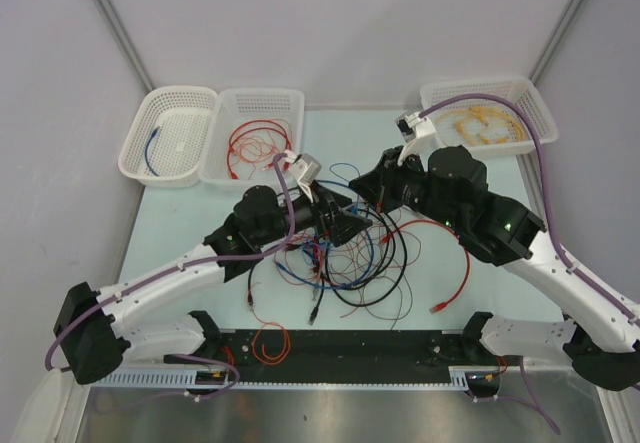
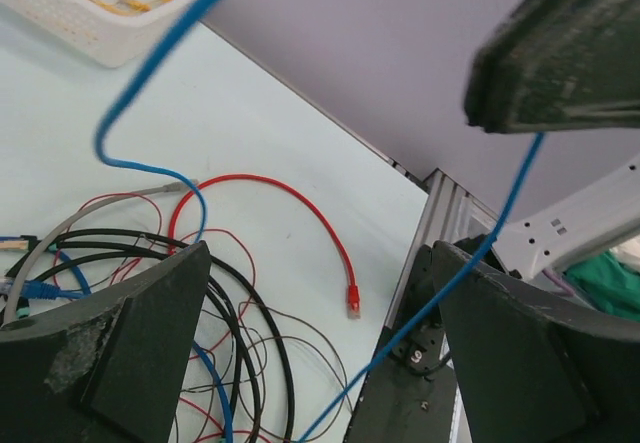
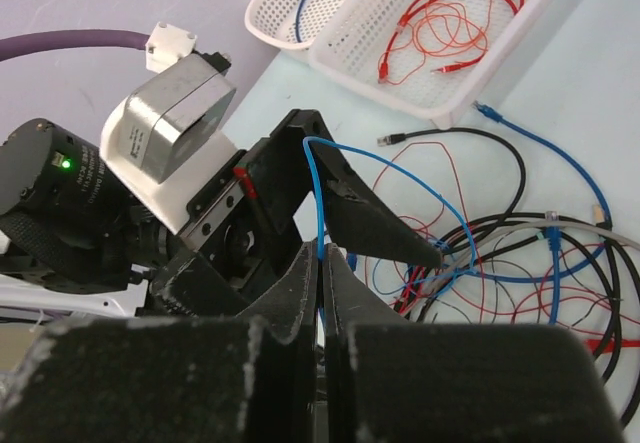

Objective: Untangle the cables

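The cables (image 1: 350,263) lie in a tangle of black, blue, red and thin brown wires mid-table. My right gripper (image 3: 320,263) is shut on a thin blue cable (image 3: 317,193), which rises from its jaws, arcs over and drops into the tangle (image 3: 500,263). My left gripper (image 2: 320,343) is open, and that blue cable (image 2: 480,248) runs slantwise between its fingers, touching neither. The right gripper's fingers (image 2: 560,63) hang just above it. In the top view the left gripper (image 1: 352,225) and right gripper (image 1: 385,191) meet over the pile's far edge.
A red cable (image 1: 455,283) with a plug trails right of the pile. At the back stand white baskets: one (image 1: 168,133) with a blue cable, one (image 1: 255,135) with red cables, one (image 1: 490,113) with yellow cables. A small orange loop (image 1: 270,343) lies by the front rail.
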`<state>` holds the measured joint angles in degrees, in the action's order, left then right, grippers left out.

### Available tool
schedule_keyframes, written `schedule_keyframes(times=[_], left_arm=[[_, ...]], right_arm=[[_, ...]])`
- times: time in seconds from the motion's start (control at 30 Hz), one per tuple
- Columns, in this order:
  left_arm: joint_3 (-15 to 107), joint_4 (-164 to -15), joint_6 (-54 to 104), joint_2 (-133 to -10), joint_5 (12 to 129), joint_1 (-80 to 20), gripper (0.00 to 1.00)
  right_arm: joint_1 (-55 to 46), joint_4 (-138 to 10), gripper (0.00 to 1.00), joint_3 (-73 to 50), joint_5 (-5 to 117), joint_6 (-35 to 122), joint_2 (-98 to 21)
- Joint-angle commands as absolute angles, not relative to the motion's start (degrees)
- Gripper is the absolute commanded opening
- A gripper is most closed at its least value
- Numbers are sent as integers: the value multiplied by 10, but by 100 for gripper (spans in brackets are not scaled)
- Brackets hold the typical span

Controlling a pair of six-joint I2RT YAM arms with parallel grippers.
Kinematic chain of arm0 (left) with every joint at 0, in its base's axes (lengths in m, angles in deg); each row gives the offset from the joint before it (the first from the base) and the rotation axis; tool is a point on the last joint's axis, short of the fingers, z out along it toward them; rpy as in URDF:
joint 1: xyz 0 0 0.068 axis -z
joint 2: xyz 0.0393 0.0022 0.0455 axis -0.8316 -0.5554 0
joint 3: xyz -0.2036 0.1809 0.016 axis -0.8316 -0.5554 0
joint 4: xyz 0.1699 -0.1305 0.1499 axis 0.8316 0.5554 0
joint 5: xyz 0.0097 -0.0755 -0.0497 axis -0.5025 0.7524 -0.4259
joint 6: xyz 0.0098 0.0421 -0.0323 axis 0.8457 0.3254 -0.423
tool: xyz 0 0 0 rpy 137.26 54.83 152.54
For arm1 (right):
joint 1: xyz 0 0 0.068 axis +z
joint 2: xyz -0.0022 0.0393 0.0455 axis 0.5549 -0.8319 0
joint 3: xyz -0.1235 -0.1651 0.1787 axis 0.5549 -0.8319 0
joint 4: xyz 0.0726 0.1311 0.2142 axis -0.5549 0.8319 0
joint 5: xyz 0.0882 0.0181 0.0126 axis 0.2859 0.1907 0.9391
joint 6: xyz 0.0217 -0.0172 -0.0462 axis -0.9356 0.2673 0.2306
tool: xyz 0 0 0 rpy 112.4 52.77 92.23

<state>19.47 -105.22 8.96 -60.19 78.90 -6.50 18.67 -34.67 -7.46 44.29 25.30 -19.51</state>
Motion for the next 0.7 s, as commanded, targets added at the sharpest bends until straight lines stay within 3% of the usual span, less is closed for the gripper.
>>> schedule_keyframes(times=[0.0,0.27,0.33,0.37,0.4,0.6,0.63,0.67], left_arm=[[206,-1065,96,-596,726,-62,99],[218,-1089,105,-640,680,-63,97],[225,-1114,107,-651,690,-63,85],[228,-1121,108,-658,695,-63,75],[233,-1127,112,-671,701,-63,59],[254,-1150,110,-682,745,-63,12],[253,-1149,111,-678,745,-63,6],[252,-1142,115,-673,742,-63,0]], right_arm=[[192,-376,0,-75,458,237,-178],[196,-372,0,-75,469,222,-164],[196,-371,0,-76,472,219,-161],[196,-371,0,-75,472,219,-162],[196,-371,0,-76,472,218,-162],[196,-359,2,-77,463,219,-163],[196,-358,5,-78,461,221,-163],[196,-358,19,-78,458,222,-162]])
